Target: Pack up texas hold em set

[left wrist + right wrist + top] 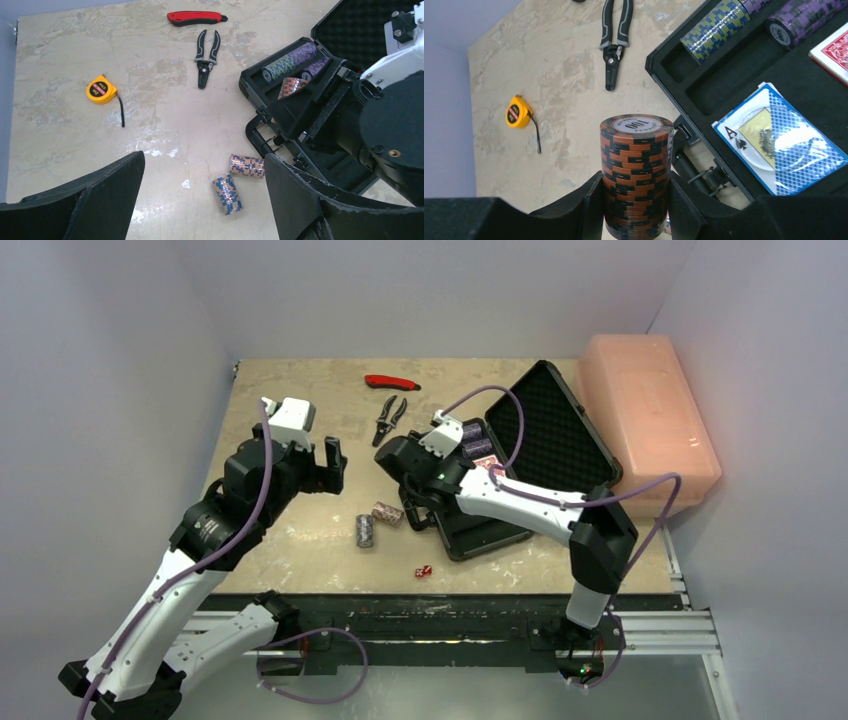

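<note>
- Right tool [636,206] is part-closed around an upright orange-and-black chip stack [636,160], which stands between its fingers at lower centre of the right wrist view (the top chip reads 100).
- The black briefcase [481,533] lies open at centre right of the top view, its foam-lined lid [548,430] tipped back.
- In its slots, at the upper right of the right wrist view, lie a blue-and-yellow chip stack [714,30] and a purple chip stack [799,20].
- Below them a blue card deck [784,150] shows an ace of spades, with a red card deck [831,50] at the right edge.
- On the counter [150,115], one loose chip stack [246,166] and a second loose stack [227,194] lie on their sides, just left of the case.
- Tiny red dice [424,571] sit at lower centre of the top view.
- Left tool [200,200] hovers wide open, holding nothing.
</note>
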`<move>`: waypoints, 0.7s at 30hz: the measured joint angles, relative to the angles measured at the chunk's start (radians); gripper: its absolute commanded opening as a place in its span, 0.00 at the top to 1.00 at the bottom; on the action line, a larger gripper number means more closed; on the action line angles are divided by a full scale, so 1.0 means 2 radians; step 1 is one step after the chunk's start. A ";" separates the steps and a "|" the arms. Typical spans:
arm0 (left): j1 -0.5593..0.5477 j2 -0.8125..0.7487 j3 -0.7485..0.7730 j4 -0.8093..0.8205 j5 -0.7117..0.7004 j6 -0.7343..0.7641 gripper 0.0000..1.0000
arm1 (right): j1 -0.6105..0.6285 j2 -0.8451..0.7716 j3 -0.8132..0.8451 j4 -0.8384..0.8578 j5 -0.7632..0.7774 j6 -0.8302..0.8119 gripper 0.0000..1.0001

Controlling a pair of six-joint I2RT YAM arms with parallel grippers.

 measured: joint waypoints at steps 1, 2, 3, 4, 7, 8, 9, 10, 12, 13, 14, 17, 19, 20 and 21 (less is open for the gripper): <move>0.000 0.000 -0.001 0.000 -0.002 0.002 0.11 | 0.000 0.015 0.023 -0.016 0.003 0.010 1.00; 0.000 0.001 -0.001 0.000 -0.004 0.003 0.11 | 0.000 0.025 0.038 -0.027 0.006 0.016 1.00; 0.000 0.001 -0.001 0.000 -0.006 0.003 0.11 | 0.000 0.034 0.052 -0.035 0.006 0.024 1.00; 0.000 0.001 -0.001 0.000 -0.007 0.004 0.12 | 0.000 0.039 0.057 -0.039 0.006 0.030 1.00; 0.000 0.001 -0.001 0.000 -0.013 0.005 0.12 | -0.001 0.040 0.057 -0.050 0.006 0.049 1.00; 0.000 0.001 -0.001 0.000 -0.014 0.006 0.12 | -0.003 0.040 0.057 -0.053 0.005 0.056 1.00; 0.000 0.002 -0.001 0.000 -0.015 0.006 0.12 | -0.004 0.040 0.059 -0.057 0.004 0.064 1.00; 0.000 0.002 -0.001 0.000 -0.016 0.007 0.12 | -0.007 0.043 0.063 -0.065 0.003 0.072 1.00; 0.000 0.004 -0.001 0.000 -0.017 0.007 0.12 | -0.013 0.056 0.085 -0.087 0.000 0.090 1.00; 0.000 0.004 -0.001 0.000 -0.017 0.007 0.12 | -0.017 0.066 0.103 -0.099 -0.001 0.100 1.00; 0.000 0.004 -0.001 0.000 -0.017 0.007 0.12 | -0.020 0.076 0.119 -0.110 -0.001 0.110 1.00; 0.000 0.005 -0.001 0.000 -0.018 0.007 0.12 | -0.027 0.108 0.171 -0.144 -0.006 0.141 1.00; 0.000 0.005 -0.001 0.000 -0.018 0.007 0.12 | -0.030 0.122 0.194 -0.164 -0.009 0.158 1.00; 0.000 0.006 -0.001 0.000 -0.018 0.007 0.12 | -0.031 0.127 0.205 -0.176 -0.009 0.169 1.00; 0.000 0.006 -0.001 0.000 -0.018 0.007 0.12 | -0.031 0.131 0.209 -0.182 -0.009 0.173 1.00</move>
